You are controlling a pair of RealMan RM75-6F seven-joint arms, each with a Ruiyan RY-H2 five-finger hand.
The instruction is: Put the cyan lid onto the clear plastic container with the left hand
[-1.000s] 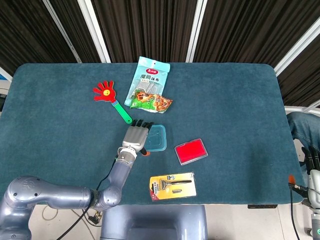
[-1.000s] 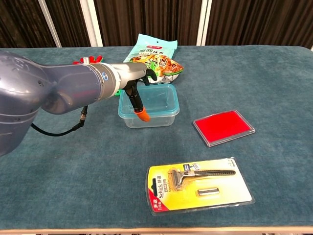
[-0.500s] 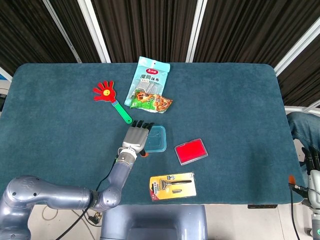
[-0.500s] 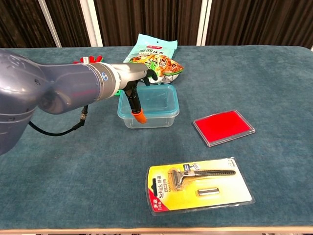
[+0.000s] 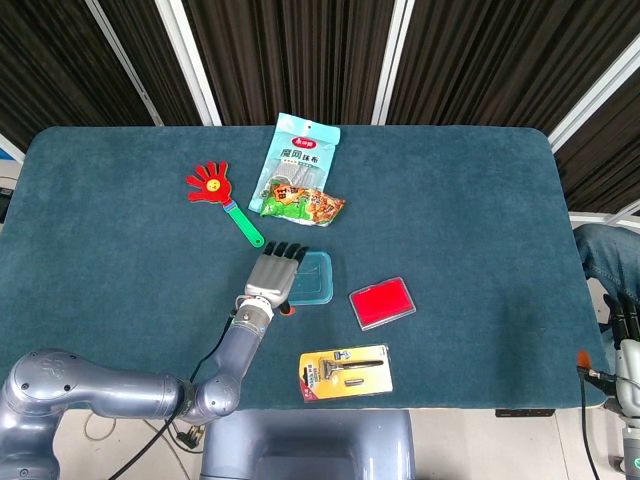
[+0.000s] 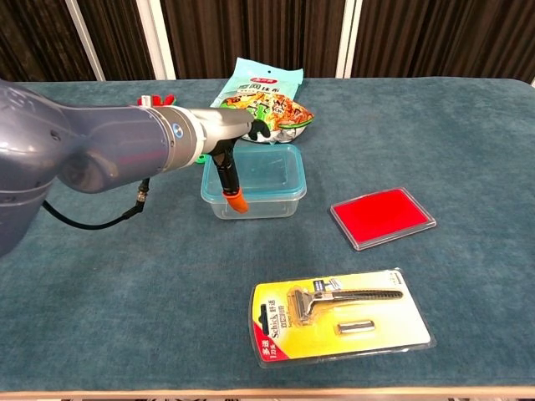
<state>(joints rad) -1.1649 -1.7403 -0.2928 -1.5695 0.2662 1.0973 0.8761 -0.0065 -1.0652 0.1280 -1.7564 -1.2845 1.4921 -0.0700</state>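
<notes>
Resting over the left edge of the cyan lid (image 6: 261,170), the left hand (image 5: 272,276) has shifted only slightly in the last second: its orange-tipped thumb (image 6: 236,200) has drawn a little closer to the near-left wall of the clear plastic container (image 6: 251,203). The lid appears already seated on the container, near the middle of the tabletop (image 5: 120,260), so the placement is judged essentially complete, with the left hand already open. The fingers reach past the lid's back-left corner. The right hand (image 5: 626,330) hangs off the right edge, fingers indistinct. The razor card (image 6: 338,314) reads "Schick"; the snack bag (image 5: 296,165) bears Chinese characters, too small to read.
</notes>
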